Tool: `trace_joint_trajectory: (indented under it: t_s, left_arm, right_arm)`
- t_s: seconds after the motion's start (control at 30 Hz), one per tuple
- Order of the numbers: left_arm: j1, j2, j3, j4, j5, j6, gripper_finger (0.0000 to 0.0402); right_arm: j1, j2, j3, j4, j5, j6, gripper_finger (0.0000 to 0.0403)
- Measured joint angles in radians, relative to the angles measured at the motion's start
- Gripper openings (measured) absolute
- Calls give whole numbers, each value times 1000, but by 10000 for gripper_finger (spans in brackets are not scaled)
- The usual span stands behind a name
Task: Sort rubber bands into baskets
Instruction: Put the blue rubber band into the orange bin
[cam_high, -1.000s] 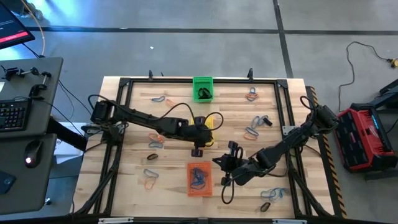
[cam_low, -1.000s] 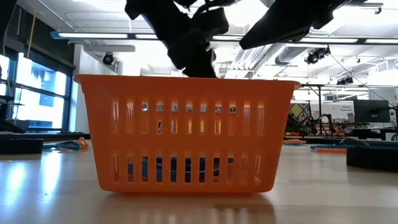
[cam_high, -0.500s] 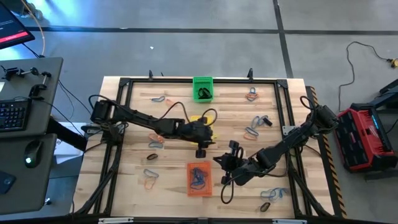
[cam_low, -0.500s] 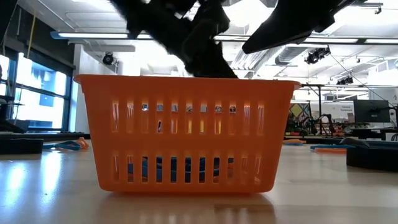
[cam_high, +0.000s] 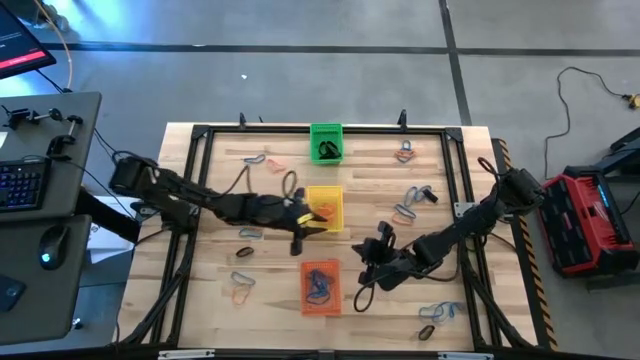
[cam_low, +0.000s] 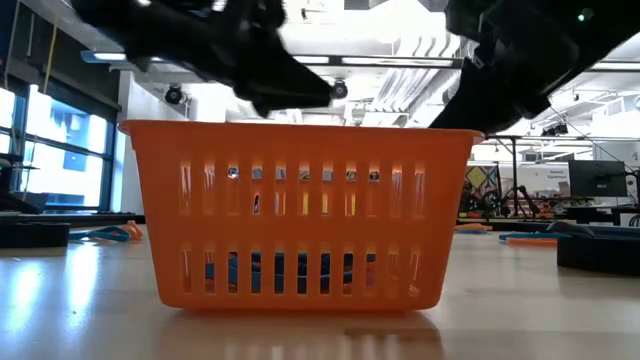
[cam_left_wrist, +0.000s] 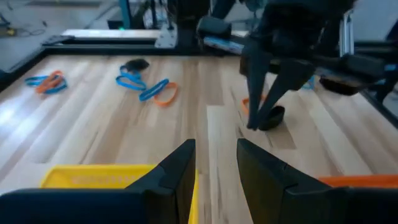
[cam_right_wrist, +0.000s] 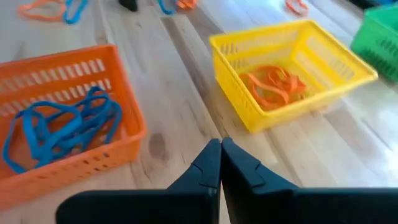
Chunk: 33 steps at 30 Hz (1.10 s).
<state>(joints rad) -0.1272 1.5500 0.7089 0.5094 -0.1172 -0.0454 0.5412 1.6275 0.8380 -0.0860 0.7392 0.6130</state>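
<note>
The yellow basket (cam_high: 324, 207) holds orange rubber bands (cam_right_wrist: 273, 84). The orange basket (cam_high: 320, 287) holds blue ones (cam_right_wrist: 62, 127), and the green basket (cam_high: 326, 142) at the far edge holds dark ones. My left gripper (cam_high: 297, 234) hangs just left of the yellow basket, nearly level, open, with nothing between its fingers (cam_left_wrist: 216, 180). My right gripper (cam_high: 378, 250) is right of the orange basket. It slants down over bare wood between the yellow and orange baskets, shut (cam_right_wrist: 219, 155), and I see nothing in it. A dark band (cam_left_wrist: 272, 117) lies on the table by it.
Loose rubber bands lie scattered on the table: left of the baskets (cam_high: 250, 228) (cam_high: 240, 285), at the right (cam_high: 405, 210), at the near right corner (cam_high: 440, 312) and near the far edge (cam_high: 260, 158) (cam_high: 405, 152). A black frame (cam_high: 200, 135) rims the table.
My left gripper has drawn back from above the yellow basket toward the table's left edge and tipped up nearer to level; the basket now shows uncovered. My right gripper has sunk a little and rolled, staying shut.
</note>
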Motion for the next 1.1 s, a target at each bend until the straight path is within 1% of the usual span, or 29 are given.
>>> trace_joint_trajectory:
  t_s: [0.13,0.27,0.37,0.47,0.57,0.73,0.83,0.93,1.1]
  left_arm:
    - [-38,-92,-123,85,-78,-20,111]
    - [-72,-171,-231,153,-130,-54,111]
    - [-93,-217,-293,205,-159,-69,111]
    - [-110,-246,-336,240,-198,-76,111]
    - [-119,-261,-354,248,-211,-75,111]
    - [-128,-260,-367,246,-210,-77,111]
    - [-133,-260,-370,244,-210,-82,111]
    - [-137,-260,-370,245,-210,-78,111]
    - [-137,-260,-370,244,-210,-73,111]
  right_arm:
    - [-26,-56,0,-127,1,105,0]
    - [-75,-151,0,-344,4,239,0]
    - [-136,-215,0,-539,4,382,2]
    - [-213,-259,0,-710,-10,529,15]
    - [-288,-264,0,-817,-44,604,42]
    - [-418,-259,-45,-834,-118,662,96]
    - [-486,-260,-99,-819,-151,718,118]
    - [-548,-260,-167,-781,-203,748,128]
    - [-602,-260,-287,-582,-204,712,130]
